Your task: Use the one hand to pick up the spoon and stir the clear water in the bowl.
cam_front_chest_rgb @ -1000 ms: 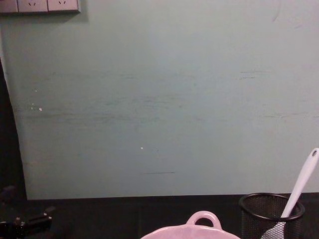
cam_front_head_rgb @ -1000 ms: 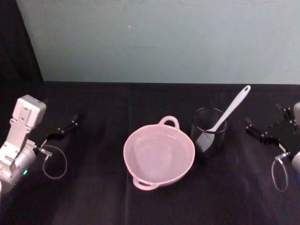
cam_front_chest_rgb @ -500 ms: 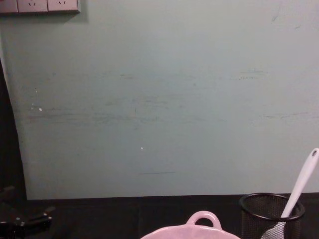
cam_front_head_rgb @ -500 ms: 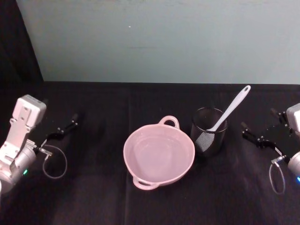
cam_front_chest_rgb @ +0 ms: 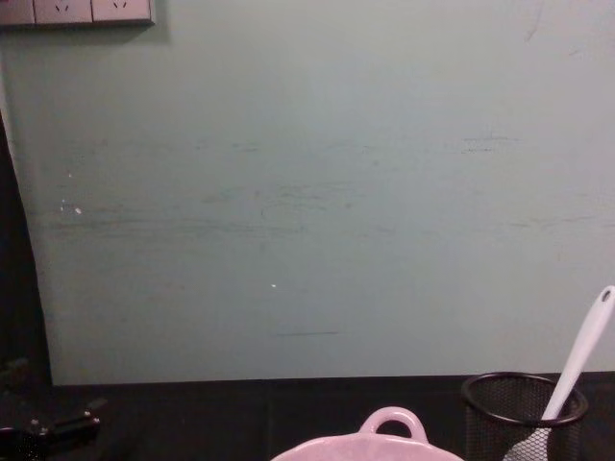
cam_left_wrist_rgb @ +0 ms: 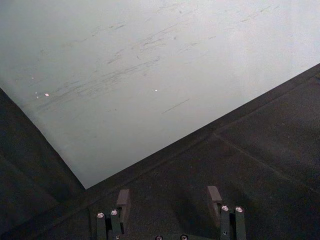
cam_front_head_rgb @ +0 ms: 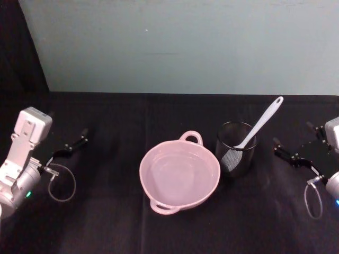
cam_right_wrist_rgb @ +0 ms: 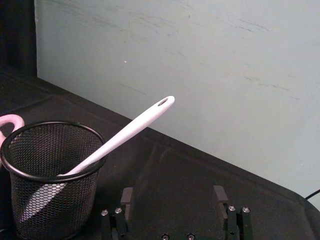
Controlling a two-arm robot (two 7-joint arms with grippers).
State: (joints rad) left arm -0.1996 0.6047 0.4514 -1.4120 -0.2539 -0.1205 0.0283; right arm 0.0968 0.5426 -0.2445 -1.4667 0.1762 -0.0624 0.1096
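tabletop [cam_front_head_rgb: 116, 222], draped in black cloth, fills the lower half of the head view beneath a pale green wall. pink bowl [cam_front_head_rgb: 179, 174] sits at centre frame with clear water in it. just right of it, close but seemingly not touching, stands a black wire-mesh cup [cam_front_head_rgb: 235, 148] holding the white spoon [cam_front_head_rgb: 259, 124] head down, its handle leaning toward the upper right. right gripper [cam_front_head_rgb: 301, 148] waits at the right edge, jaws spread wide and empty, near the cup. left gripper [cam_front_head_rgb: 74, 144] is parked at the left edge, jaws likewise apart and empty. the reach for the spoon looks like the step in hand; next, the right jaws likely need to come up to the raised handle and close across it.
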